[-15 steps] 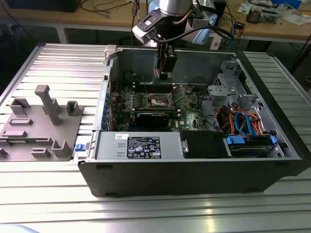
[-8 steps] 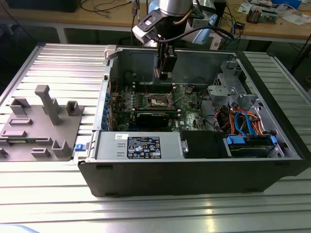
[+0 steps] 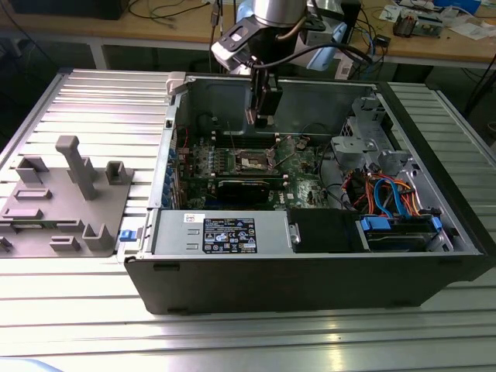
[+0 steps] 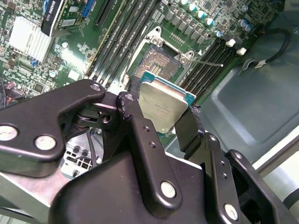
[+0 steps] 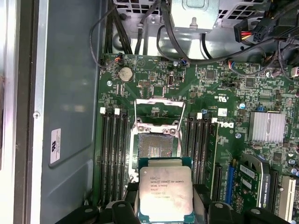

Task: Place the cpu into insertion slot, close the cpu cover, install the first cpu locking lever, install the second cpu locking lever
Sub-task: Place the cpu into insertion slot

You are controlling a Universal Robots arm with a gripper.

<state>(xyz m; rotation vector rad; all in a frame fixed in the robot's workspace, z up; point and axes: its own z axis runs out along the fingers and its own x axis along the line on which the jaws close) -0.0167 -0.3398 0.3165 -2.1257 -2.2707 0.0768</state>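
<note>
In both wrist views my gripper (image 4: 161, 119) (image 5: 170, 212) is shut on the cpu (image 4: 162, 108) (image 5: 164, 193), a flat square chip with a silver top and green edge. Black fingers (image 4: 130, 107) press its two opposite sides. The chip hangs above the green motherboard, just beside the insertion slot (image 5: 154, 145) (image 4: 156, 63), whose grey contact field lies bare. The cpu cover (image 5: 158, 102) stands swung up at the slot's far end, with thin wire levers (image 5: 135, 116) raised along its sides. In the exterior view the gripper (image 3: 261, 118) is inside the open case, above the slot (image 3: 254, 160).
The black computer case (image 3: 310, 279) lies open on a ribbed metal table. Memory slots (image 5: 114, 154) flank the socket; a finned heatsink (image 5: 267, 127) and a cable bundle (image 3: 387, 194) sit nearby. A grey fixture plate (image 3: 66, 194) stands at the exterior view's left.
</note>
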